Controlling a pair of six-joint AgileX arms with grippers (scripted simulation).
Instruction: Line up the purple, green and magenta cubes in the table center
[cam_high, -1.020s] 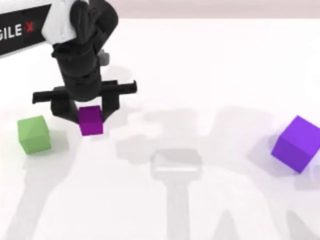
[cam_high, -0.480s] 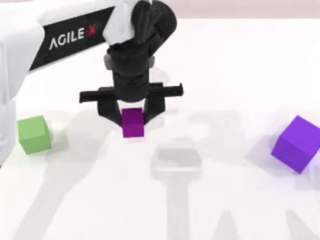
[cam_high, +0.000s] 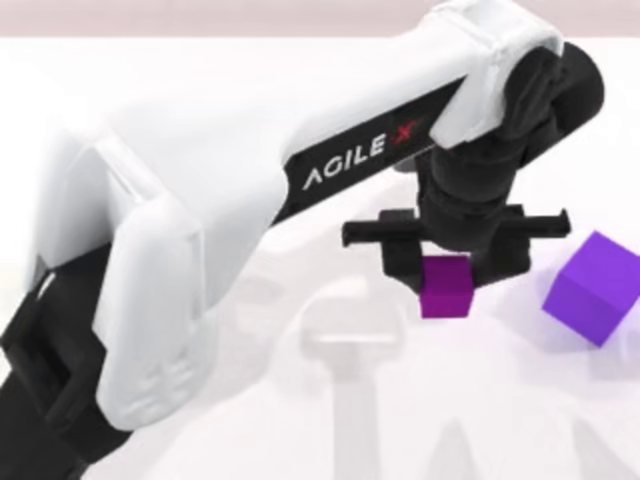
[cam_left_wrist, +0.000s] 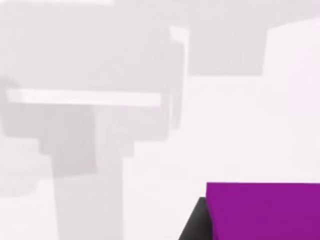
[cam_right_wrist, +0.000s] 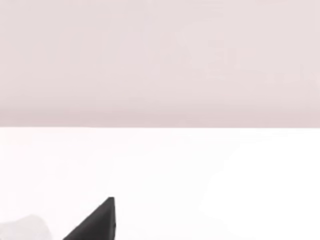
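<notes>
White tabletop (cam_high: 300, 80), left gripper (cam_high: 446, 283) carried magenta cube (cam_high: 446, 287) rightward

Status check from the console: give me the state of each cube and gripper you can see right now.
left gripper: shut on the magenta cube, right of table center.
magenta cube: gripped between the fingers.
purple cube: free on the table, near the right edge, apart from the magenta cube.
green cube: hidden.
right gripper: not in the top view.

My left arm (cam_high: 300, 170) reaches across from the table's left side toward the right of centre, wrist bent down, its left gripper (cam_high: 446, 272) pointing downward with 2 black fingers (cam_high: 404, 262) closed on the magenta cube (cam_high: 445, 286). My right arm seems parked out of the top view
</notes>
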